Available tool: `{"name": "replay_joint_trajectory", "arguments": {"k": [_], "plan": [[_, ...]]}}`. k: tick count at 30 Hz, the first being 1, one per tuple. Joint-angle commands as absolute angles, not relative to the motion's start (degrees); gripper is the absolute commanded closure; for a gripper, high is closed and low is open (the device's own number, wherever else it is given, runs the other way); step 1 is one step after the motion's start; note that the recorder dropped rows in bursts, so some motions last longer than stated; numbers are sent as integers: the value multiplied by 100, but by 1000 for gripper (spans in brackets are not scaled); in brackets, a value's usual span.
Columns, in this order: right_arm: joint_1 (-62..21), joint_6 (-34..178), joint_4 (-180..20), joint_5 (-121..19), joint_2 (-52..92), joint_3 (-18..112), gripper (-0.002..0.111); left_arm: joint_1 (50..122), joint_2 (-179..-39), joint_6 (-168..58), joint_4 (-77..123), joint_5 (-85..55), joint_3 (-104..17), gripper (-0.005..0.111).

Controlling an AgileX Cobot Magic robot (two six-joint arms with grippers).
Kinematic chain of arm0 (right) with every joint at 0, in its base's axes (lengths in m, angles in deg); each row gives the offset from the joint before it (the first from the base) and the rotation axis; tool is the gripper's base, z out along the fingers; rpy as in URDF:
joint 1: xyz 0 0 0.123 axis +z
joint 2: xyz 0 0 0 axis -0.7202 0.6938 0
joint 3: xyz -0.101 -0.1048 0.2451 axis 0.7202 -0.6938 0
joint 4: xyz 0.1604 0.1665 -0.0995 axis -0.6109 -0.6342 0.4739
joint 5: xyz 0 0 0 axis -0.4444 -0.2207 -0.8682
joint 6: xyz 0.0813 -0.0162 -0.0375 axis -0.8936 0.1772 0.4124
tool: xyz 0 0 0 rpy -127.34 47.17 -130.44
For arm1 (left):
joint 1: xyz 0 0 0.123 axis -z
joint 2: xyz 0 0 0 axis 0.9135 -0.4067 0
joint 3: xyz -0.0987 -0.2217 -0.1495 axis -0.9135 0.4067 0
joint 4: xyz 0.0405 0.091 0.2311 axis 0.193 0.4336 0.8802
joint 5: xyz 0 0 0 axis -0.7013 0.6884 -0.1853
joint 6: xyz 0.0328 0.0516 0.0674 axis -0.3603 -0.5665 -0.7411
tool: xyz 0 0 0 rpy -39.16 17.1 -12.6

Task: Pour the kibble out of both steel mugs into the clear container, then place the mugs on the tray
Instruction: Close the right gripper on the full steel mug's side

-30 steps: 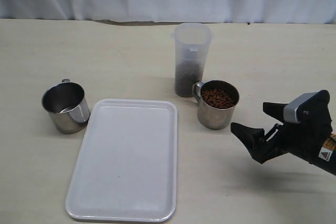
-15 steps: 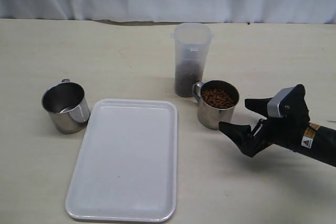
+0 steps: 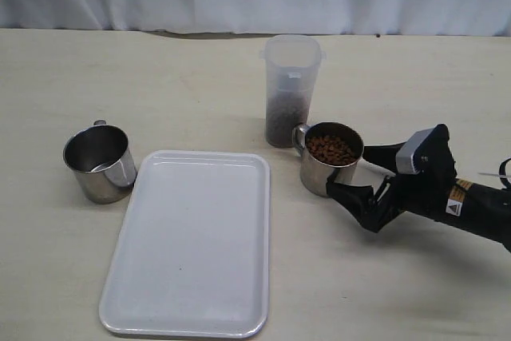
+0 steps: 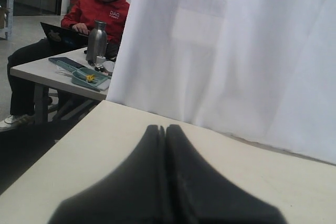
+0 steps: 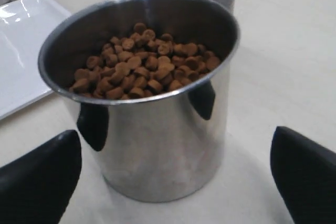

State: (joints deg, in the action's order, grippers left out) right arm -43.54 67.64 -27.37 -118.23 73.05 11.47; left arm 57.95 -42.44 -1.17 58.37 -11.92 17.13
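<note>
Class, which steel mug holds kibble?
The shiny steel mug beside the translucent plastic tumbler, full of brown pellets; the other mug, left of the white tray, looks empty.

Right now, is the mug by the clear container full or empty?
Mostly full: the upright mug holds kibble to just below its rim.

Right pincer (image 3: 350, 170) advanced left — open jaws now flank kibble-filled steel mug (image 3: 330, 161).

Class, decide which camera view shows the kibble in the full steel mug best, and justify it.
The right wrist view: the kibble is close, single pellets distinct. The exterior view shows only a small brown patch; the left wrist view shows none.
</note>
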Motion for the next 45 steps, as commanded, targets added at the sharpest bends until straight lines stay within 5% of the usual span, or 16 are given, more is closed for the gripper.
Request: {"name": "replay_joint_trajectory", "arguments": {"k": [1,39,45], "plan": [[-4392,6767,-2544,-11970,7564,1381,31,5818,-4229,-125,5849,-1256,1725,107],[-4392,6743,-2446,-12099,7961,2175,31,5818,-4229,-125,5849,-1259,1725,107],[-4214,6769,-2612,-12099,7961,2174,20,5818,-4229,-125,5849,-1259,1725,107]]}}
